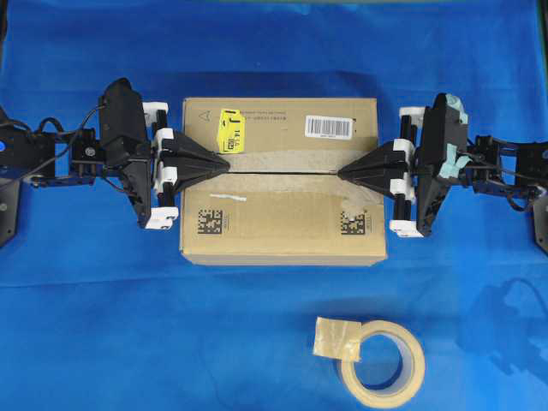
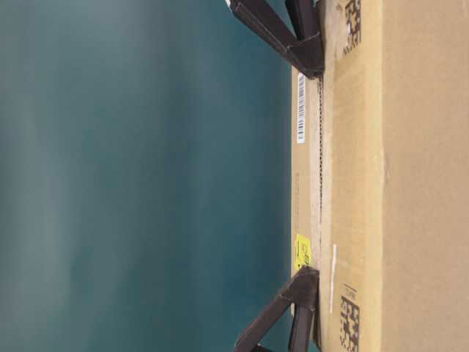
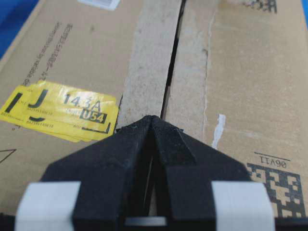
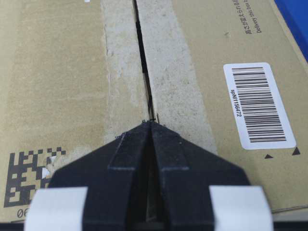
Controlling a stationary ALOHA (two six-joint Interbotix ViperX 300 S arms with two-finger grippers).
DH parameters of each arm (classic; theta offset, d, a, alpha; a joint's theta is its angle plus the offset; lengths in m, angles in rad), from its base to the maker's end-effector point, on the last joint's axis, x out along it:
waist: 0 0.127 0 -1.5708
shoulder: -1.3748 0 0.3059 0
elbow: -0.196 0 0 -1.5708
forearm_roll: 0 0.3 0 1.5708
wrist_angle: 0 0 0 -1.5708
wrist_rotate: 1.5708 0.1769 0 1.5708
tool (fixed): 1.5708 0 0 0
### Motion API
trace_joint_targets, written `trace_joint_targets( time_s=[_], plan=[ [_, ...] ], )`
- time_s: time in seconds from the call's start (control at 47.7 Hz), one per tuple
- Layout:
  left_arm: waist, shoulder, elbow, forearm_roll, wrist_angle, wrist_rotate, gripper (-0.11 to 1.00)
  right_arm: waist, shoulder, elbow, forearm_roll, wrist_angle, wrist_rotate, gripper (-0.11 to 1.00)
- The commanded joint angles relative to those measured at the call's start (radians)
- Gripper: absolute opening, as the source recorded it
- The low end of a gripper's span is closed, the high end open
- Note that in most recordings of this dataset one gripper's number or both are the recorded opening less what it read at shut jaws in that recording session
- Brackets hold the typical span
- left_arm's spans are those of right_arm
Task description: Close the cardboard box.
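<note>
Overhead, the cardboard box lies mid-cloth, flaps flat, seam running arm to arm; left gripper and right gripper, both clenched empty, press its ends. Wrist views show each tip on the seam, pale strip ahead. Tape roll sits well clear

Brown corrugated cardboard box: 1.
Beige masking tape roll: 1.
Yellow rectangular sticker on box: 1.
White barcode label: 1.
Black square printed codes: 2.
Black end effectors: 2, left, right.
</note>
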Motion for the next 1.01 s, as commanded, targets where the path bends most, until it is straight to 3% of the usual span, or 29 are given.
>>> trace_joint_targets(
  time_s=[0.0,0.985],
  plan=[
    [-0.006,0.002,-0.009,0.002,-0.023,0.000,0.00,-0.014,-0.005,-0.012,0.006,-0.008,0.002,0.00],
    [-0.040,0.031,-0.011,0.002,-0.061,0.009,0.00,-0.014,-0.005,-0.015,0.008,-0.012,0.003,0.00]
  ],
)
